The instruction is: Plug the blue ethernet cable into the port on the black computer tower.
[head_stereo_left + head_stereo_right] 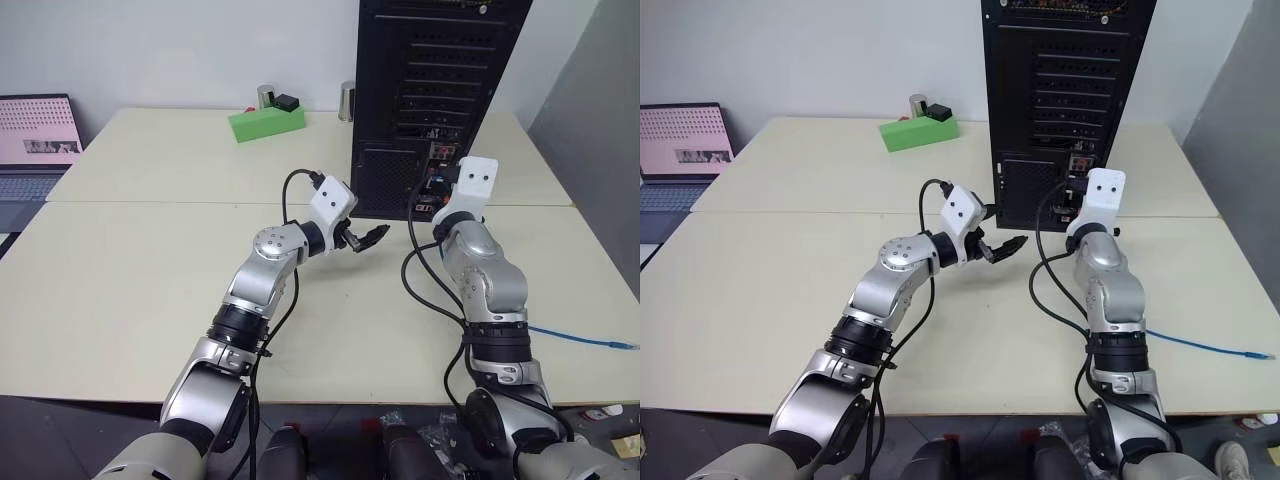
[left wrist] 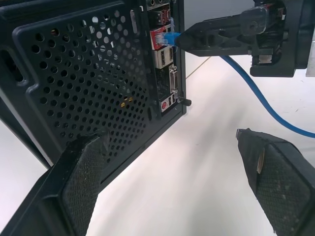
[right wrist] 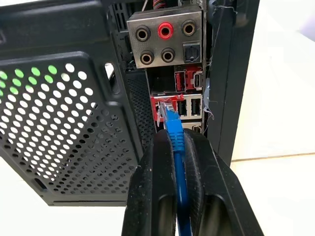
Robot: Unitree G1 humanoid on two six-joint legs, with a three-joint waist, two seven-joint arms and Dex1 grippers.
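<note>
The blue ethernet cable [image 3: 173, 129] has its clear plug at the mouth of a red-framed port on the black computer tower [image 1: 440, 90], which stands at the table's [image 1: 150, 290] far edge; whether the plug is fully seated is hard to tell. The right gripper [image 3: 179, 147] is clenched on the cable just behind the plug. The cable's slack trails toward the table's right edge. The left gripper [image 1: 360, 238] hovers near the tower's base, released and empty. Insertion is under way; next likely comes a straight push until it latches.
</note>
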